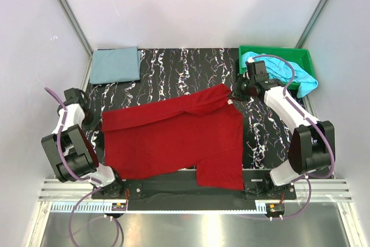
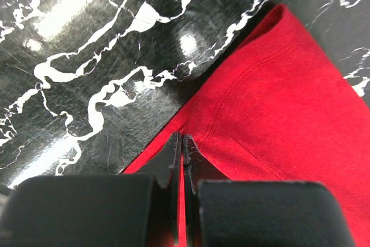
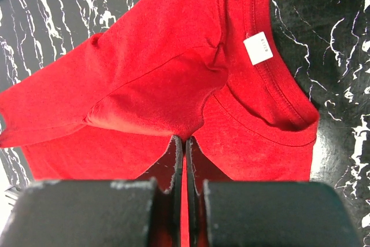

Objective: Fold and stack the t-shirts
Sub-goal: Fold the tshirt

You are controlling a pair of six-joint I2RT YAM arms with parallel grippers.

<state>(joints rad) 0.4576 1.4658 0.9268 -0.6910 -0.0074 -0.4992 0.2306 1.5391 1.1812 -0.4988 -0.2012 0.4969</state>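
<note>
The deep red t-shirt (image 1: 173, 137) lies spread across the black marbled table, with a fold running from its left corner up to the collar at the right. My left gripper (image 1: 97, 123) is at the shirt's left corner, and in the left wrist view it (image 2: 180, 140) is shut on the red cloth's edge (image 2: 277, 114). My right gripper (image 1: 236, 96) is at the collar end, and in the right wrist view it (image 3: 186, 139) is shut on a bunched fold of red cloth (image 3: 162, 85) beside the white neck label (image 3: 258, 48). The grey-blue t-shirt (image 1: 115, 65) lies folded at the back left. The turquoise t-shirt (image 1: 286, 72) lies crumpled in the tray.
A green plastic tray (image 1: 300, 56) stands at the back right corner, close behind my right arm. White walls enclose the table on three sides. The red shirt's lower right part hangs over the table's near edge (image 1: 219, 180).
</note>
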